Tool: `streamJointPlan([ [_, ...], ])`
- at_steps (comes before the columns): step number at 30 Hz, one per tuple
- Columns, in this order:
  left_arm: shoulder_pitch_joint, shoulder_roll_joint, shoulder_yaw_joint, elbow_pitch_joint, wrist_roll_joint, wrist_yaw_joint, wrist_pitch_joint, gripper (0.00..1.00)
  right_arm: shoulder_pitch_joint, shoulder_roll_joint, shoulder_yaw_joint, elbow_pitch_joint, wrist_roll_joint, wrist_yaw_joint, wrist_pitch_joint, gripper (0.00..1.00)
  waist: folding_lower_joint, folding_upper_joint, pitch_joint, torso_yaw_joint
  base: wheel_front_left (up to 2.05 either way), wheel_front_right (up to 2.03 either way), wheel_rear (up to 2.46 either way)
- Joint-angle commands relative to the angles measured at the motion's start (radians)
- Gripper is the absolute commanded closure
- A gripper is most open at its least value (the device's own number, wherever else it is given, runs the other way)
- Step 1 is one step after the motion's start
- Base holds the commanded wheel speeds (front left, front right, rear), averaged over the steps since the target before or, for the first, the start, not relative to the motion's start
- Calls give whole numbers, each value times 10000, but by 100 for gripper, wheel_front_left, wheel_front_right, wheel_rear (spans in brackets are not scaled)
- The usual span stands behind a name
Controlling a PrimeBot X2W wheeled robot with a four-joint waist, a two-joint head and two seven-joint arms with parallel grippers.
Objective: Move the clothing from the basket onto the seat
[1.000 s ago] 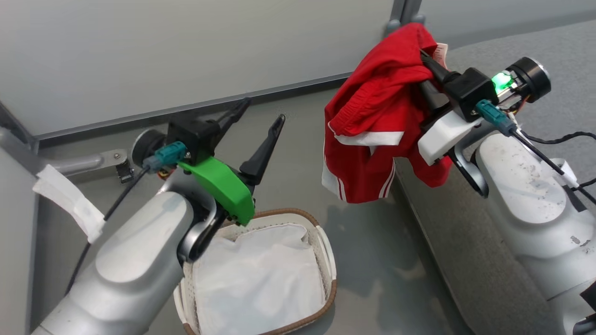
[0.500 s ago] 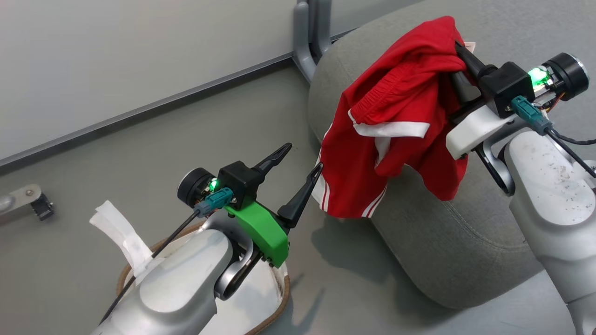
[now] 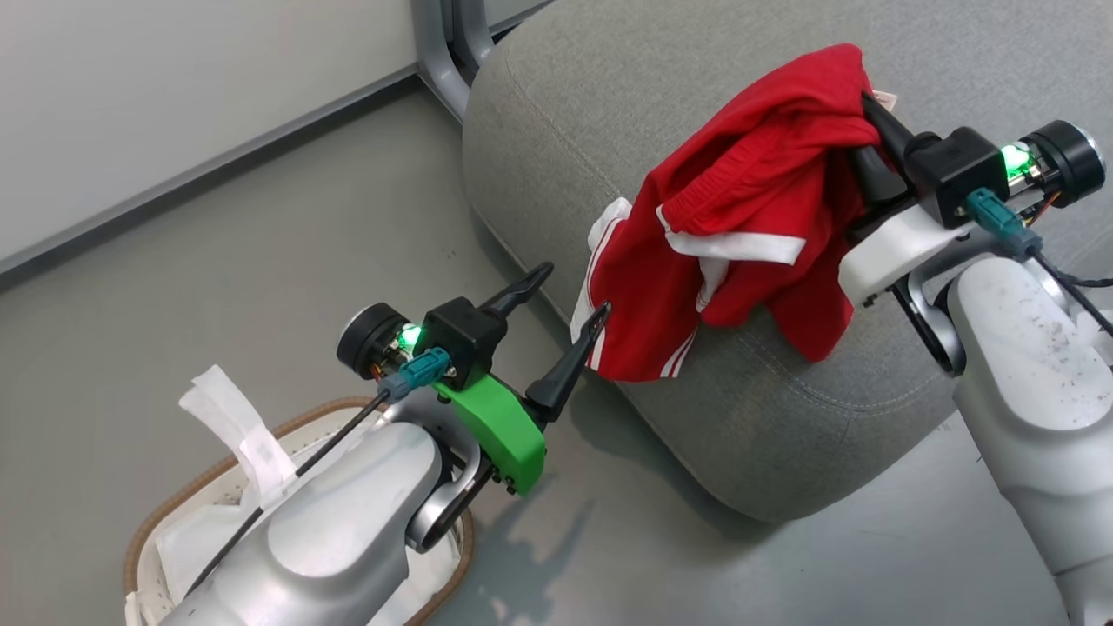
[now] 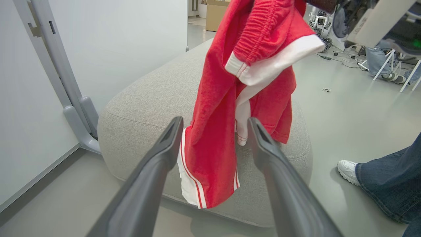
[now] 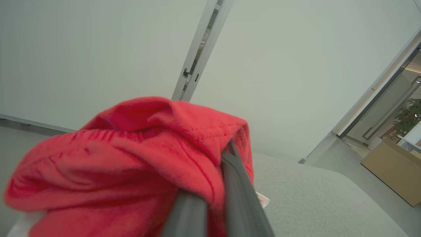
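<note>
The right gripper (image 3: 872, 122) is clenched on the clothing (image 3: 739, 226), its fingertips buried in the bunched red cloth so that only the dark finger shafts show; in the right wrist view one finger is mostly wrapped by the fabric. The clothing hangs from that grip over the rounded front edge of the seat (image 3: 609, 104) - whether its lower hem rests on the upholstery or hangs just clear cannot be told. The left gripper (image 3: 573, 290) is spread wide and holds nothing, one fingertip just beside the striped hem. The basket (image 3: 200, 474) is cut off at the frame's bottom edge and largely covered by the left forearm; a white sheet (image 3: 187, 539) shows inside. A person's jeans leg (image 4: 391, 184) and white shoe (image 4: 348, 169) are cropped at the frame's side. A small pale label (image 3: 885, 97) on the clothing and dark lettering on the right gripper's white housing (image 4: 365, 26) are too blurred to read.
</note>
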State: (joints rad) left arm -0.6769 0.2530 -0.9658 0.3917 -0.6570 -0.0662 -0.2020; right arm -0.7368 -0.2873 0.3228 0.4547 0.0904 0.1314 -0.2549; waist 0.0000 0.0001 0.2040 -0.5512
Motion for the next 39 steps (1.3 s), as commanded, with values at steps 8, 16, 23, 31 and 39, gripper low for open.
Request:
streamJointPlan([
  [8, -576, 203, -73, -506, 405, 262, 165, 0, -2060, -610, -506, 749, 415, -15, 418, 100, 0, -1, 1158, 1184, 0, 0, 0],
  [16, -1138, 563, -94, -1664, 857, 586, 572, 0, -4329, -2440, -1037, 1327, 372, -15, 1159, 100, 0, -1, 2512, 2443, 0, 0, 0],
  [23, -1664, 751, -170, -2821, 1393, 955, 984, 0, -5419, -3543, -1876, 2042, -34, -15, 1075, 100, 0, -1, 3760, 3193, 0, 0, 0],
  [31, -2058, 1007, -278, -3705, 1846, 1258, 1509, 0, -4767, -2986, -3713, 3522, -1354, -15, 304, 100, 0, -1, 4929, 3548, 0, 0, 0],
  [39, -1850, 1338, -363, -3838, 1840, 1403, 1800, 0, -3928, -1538, -5021, 4827, -2708, -15, -43, 100, 0, -1, 5261, 3497, 0, 0, 0],
])
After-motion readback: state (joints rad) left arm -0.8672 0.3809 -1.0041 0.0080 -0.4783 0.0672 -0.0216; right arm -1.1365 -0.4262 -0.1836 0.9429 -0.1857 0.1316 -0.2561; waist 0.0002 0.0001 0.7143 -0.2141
